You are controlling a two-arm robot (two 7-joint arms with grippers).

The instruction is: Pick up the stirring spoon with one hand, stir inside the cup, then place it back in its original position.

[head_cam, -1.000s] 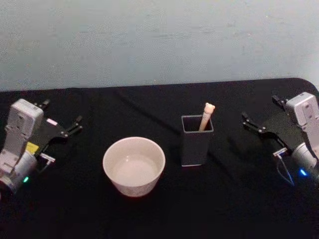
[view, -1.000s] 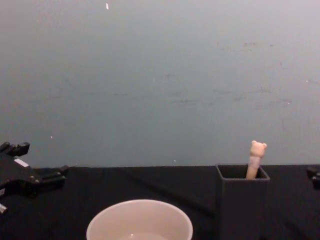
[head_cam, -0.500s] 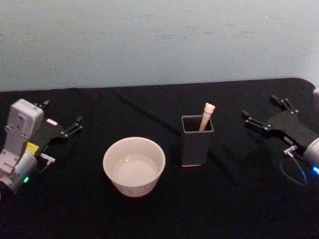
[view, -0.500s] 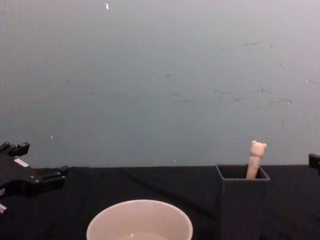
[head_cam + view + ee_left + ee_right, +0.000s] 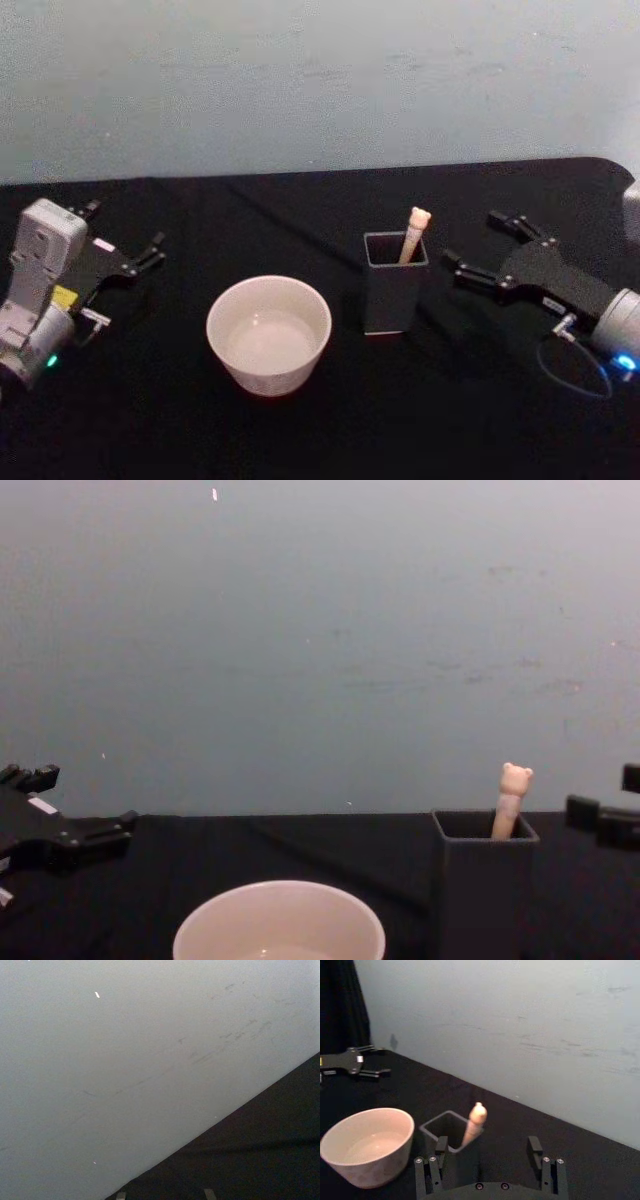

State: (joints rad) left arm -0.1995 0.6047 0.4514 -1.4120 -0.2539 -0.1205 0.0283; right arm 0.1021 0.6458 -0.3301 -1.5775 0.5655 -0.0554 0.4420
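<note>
The right gripper [image 5: 470, 237] hovers low over the black counter [image 5: 300, 205], just right of the dark grey holder [image 5: 392, 295], fingers spread wide and aimed at it. The stirring spoon [image 5: 414, 232] stands in that holder, its bear head poking above the rim at the back right corner. The cup [image 5: 268, 335] sits near the holder's left. Far left, the left gripper [image 5: 127, 225] sits parked, fingers spread.

Head camera looks down, chest level; both share the cup [image 5: 268, 374].
</note>
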